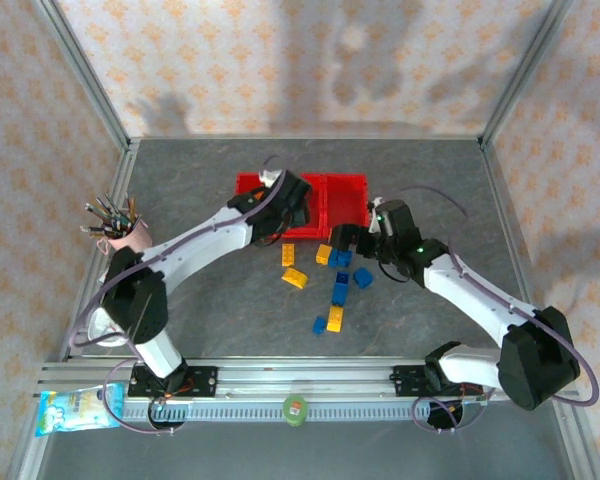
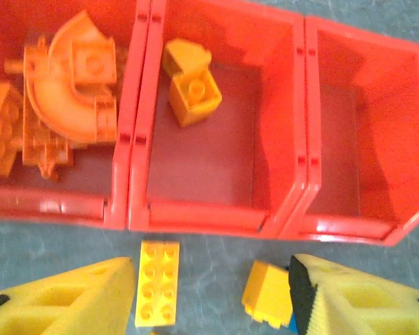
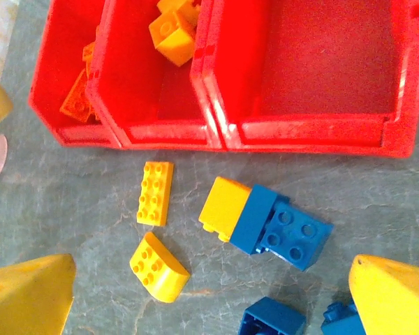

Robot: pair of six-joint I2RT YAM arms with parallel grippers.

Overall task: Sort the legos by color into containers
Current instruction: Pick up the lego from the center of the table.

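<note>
Of the containers (image 2: 136, 132), the left bin holds orange legos (image 2: 63, 105), the middle two yellow, the third none. Most of the sorting is left. Yellow and blue bricks (image 3: 283, 230) lie on the table (image 3: 377, 195) — left gripper (image 2: 211, 279) and right gripper (image 3: 211, 279) gape empty.

The right bin (image 3: 314, 132) is bare inside and open from above; the middle bin (image 3: 160, 132) has yellow bricks (image 2: 192, 94) at its far wall, and orange pieces (image 2: 70, 91) crowd the left bin (image 2: 49, 202). Loose bricks (image 3: 156, 193) lie scattered on the worktop (image 1: 210, 330) just before the bins with narrow gaps between them, while the near-left worktop lies free up to a white dish and the cup of pens (image 1: 130, 235).
</note>
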